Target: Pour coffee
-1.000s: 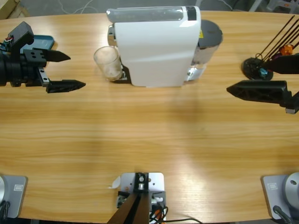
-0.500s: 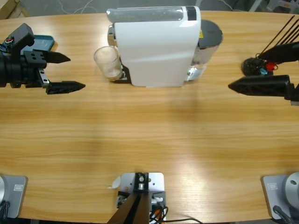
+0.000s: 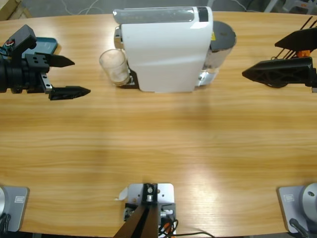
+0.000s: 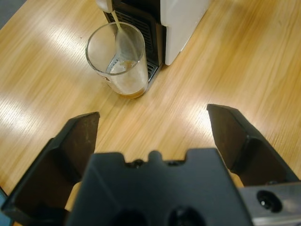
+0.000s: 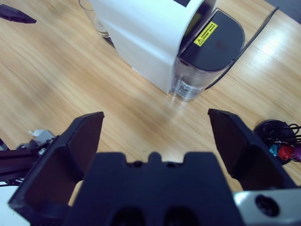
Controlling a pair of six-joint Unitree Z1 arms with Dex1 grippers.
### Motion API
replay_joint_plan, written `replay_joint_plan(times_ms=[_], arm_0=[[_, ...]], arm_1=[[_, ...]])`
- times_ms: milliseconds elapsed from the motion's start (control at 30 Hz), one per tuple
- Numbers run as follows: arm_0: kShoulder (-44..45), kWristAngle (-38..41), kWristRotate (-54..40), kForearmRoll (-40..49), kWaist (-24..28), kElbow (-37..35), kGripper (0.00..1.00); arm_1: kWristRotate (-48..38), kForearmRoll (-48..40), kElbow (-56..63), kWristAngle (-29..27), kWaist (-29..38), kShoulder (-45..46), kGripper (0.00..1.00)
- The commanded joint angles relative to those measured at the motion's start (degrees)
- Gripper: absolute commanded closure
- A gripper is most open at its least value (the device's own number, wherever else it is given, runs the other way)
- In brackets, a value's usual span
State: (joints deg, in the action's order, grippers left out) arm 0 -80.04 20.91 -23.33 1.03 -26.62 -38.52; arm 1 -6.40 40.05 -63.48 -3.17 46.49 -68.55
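Only the left wrist view shows coffee inside the glass.

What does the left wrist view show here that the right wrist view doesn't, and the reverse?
Only the left wrist view shows the coffee, a shallow light-brown layer in the glass tumbler, with a thin stream falling in from the spout, and the open left tool.

Only the right wrist view shows the machine's dark tank with its yellow label, the black stand with coloured pieces, and the open right tool.

Both share the white coffee machine, the tumbler and the wooden table.
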Motion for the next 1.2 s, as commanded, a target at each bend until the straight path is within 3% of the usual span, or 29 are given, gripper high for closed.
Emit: replay_joint_plan(times_ms=[33,333,867,1200], arm_0=[[0.8,-0.2,-0.4,0.8,0.4,1.4,0.0],[1.2,-0.2,-0.3,0.8,0.4,1.5,0.0],[1.3,0.1,-0.5,0.8,1.3,1.3,0.0],[1.4,0.2,-0.9,1.0,1.4,1.4,0.0]], arm_1=[[-1.6,-1.6,2.5,-0.9,-0.9,0.9,0.0],[-1.8,-1.6,2.0,-1.2,-0.8,1.6,0.0],[2.1,7.0,-10.9,-2.2,-1.0,-0.2,0.0],[2.0,7.2,-10.4,-2.2,-1.1,-0.6,0.0]])
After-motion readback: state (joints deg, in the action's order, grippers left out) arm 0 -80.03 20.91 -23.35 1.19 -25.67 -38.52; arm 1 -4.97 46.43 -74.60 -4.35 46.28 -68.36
